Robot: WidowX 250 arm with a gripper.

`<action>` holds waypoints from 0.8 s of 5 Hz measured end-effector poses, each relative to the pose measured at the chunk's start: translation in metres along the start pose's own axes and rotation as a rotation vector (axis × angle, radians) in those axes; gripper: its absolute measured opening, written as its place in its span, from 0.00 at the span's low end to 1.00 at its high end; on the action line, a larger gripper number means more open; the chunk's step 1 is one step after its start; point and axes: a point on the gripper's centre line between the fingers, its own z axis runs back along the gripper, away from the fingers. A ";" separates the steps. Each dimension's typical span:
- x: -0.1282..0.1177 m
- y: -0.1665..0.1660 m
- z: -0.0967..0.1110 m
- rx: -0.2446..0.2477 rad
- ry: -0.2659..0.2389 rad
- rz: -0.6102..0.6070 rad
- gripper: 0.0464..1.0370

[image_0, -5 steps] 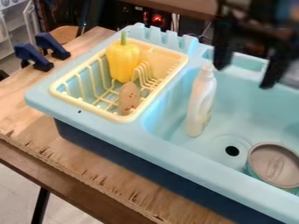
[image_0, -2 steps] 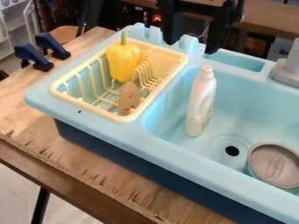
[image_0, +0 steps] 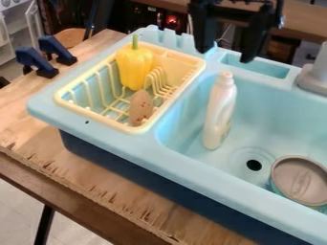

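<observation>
Above the blue sink (image_0: 211, 171), the end effector (image_0: 226, 56) has just edged rightward.

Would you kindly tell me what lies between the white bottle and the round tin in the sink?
A dark drain hole in the sink floor lies between the white bottle and the round tin, as the camera view shows.

A robotics lab, by the look of it — a robot gripper (image_0: 224, 56) hangs over a toy sink (image_0: 191, 167), and two blue clamps (image_0: 36, 61) sit at the far left edge of a rough plywood bench (image_0: 96, 179).
</observation>
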 end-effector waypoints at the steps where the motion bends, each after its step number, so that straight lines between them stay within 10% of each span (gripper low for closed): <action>1: 0.002 -0.011 -0.011 -0.018 0.025 -0.014 0.96; 4: 0.005 0.003 -0.030 0.062 0.119 0.085 0.96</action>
